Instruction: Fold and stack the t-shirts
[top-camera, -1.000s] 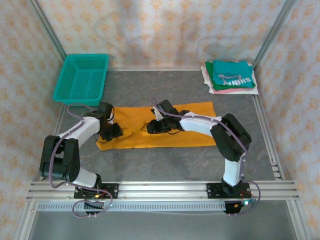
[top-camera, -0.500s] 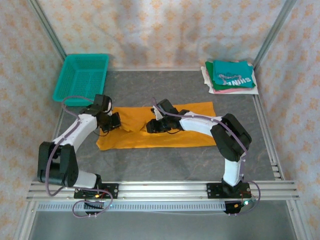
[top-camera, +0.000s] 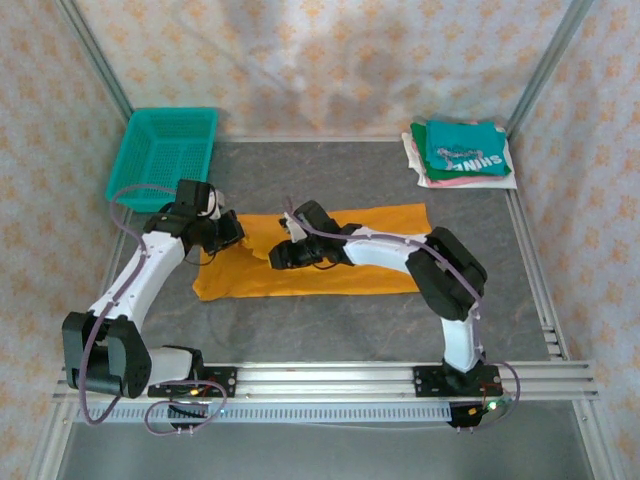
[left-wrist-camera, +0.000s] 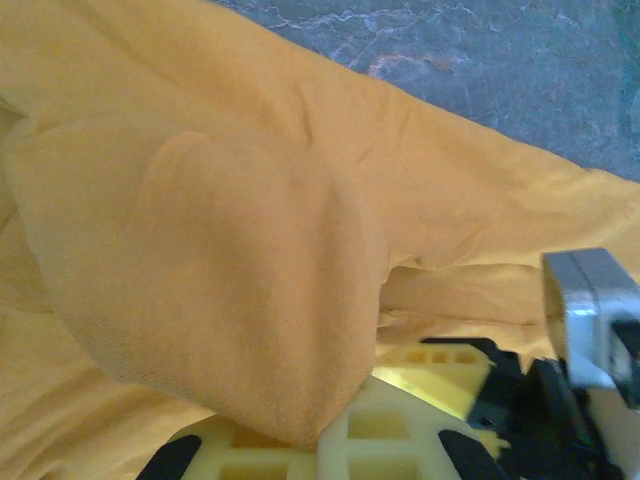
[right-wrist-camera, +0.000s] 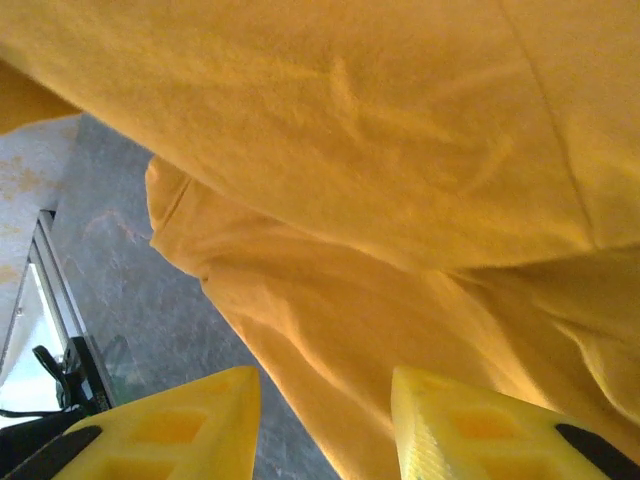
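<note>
Both grippers work the orange shirt's far-left edge

From above, one orange shirt (top-camera: 300, 283) lies mid-table (top-camera: 330, 180), with the left gripper (top-camera: 222, 232) at its far-left corner and the right gripper (top-camera: 280, 252) near it. A stack (top-camera: 462, 152) of four folded shirts sits far right and one basket (top-camera: 165, 155) far left. The wrist views add the grips: left clamped on a cloth fold, right jaws apart with cloth between. A second ago the left gripper was nearer its arm base and the right one further right, and the left was not yet closed.

We see a plain mustard-orange t-shirt (top-camera: 350, 272). Far right, a teal shirt (top-camera: 462, 148) with white lettering tops a green shirt, a pink shirt (top-camera: 445, 182) and a white shirt (top-camera: 412, 148). The far-left mesh basket (top-camera: 160, 160) is teal, the table (top-camera: 330, 180) mottled grey, and the walls (top-camera: 330, 60) pale with orange florals.
</note>
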